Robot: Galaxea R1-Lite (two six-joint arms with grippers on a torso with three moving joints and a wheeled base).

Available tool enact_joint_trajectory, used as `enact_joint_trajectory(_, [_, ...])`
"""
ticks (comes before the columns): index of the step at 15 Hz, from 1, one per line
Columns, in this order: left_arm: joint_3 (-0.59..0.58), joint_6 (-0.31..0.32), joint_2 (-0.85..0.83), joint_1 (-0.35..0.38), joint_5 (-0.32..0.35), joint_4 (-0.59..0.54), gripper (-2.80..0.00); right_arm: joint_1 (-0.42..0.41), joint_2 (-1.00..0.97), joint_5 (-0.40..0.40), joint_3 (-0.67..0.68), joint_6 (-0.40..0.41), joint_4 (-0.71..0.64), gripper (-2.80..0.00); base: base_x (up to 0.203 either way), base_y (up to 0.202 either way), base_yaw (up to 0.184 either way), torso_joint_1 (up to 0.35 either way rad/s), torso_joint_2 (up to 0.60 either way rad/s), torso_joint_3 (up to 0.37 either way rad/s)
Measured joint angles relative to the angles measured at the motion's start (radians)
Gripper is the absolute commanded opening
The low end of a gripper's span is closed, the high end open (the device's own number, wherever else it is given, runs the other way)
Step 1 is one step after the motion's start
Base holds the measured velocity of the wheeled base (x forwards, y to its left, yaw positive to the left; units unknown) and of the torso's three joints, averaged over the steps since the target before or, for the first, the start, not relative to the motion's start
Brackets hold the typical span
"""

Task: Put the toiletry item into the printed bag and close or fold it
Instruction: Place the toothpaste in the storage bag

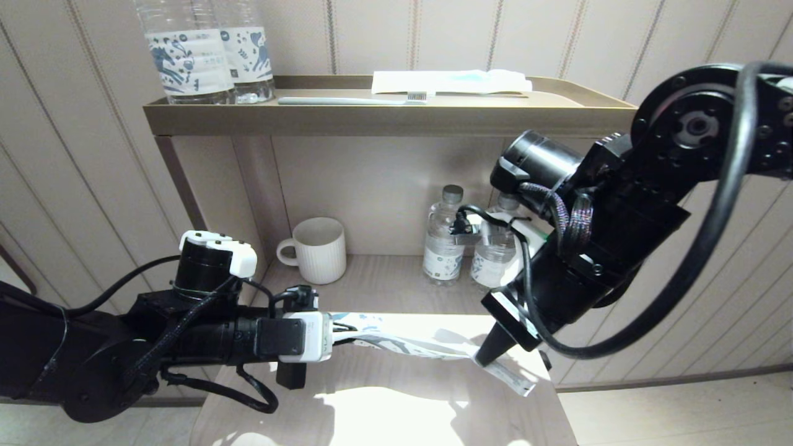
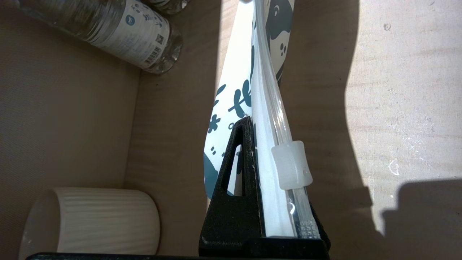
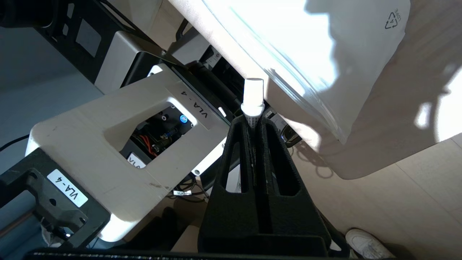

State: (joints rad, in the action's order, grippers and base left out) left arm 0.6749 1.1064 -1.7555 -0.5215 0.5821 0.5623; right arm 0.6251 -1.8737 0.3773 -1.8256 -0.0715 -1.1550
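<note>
Head view, left gripper clamps the printed bag beside mug and bottles, right wrist view alone shows right gripper pinching a small white tube.

Upper-shelf water bottles cropped above their labels; right arm hides part of one lower bottle.

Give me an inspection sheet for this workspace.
Surface: wooden tabletop, sunlit patch.
Job's things: printed bag lifted at one end; zip slider near that end.
Clutter: mug, small bottles on lower shelf; large bottles, toothbrush, white packet on top.
Claws: left claw shut on printed bag; right claw shut on small white capped item, at bag's far end.
Cables: black cable loops off right arm.
Surroundings: striped wall.
</note>
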Motion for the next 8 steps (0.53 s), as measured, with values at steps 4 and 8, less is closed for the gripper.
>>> enact_joint_trajectory(4, [-0.001,0.0,-0.001,0.0,0.0,0.0,-2.8,0.017,0.009,0.0,0.018,0.0,0.001,-2.8,0.0,0.0,0.0,0.0,0.0,0.0])
enact_joint_trajectory(8, [-0.001,0.0,-0.001,0.0,0.0,0.0,-2.8,0.018,-0.002,-0.001,0.017,0.001,0.002,-2.8,0.0,0.0,0.0,0.0,0.0,0.0])
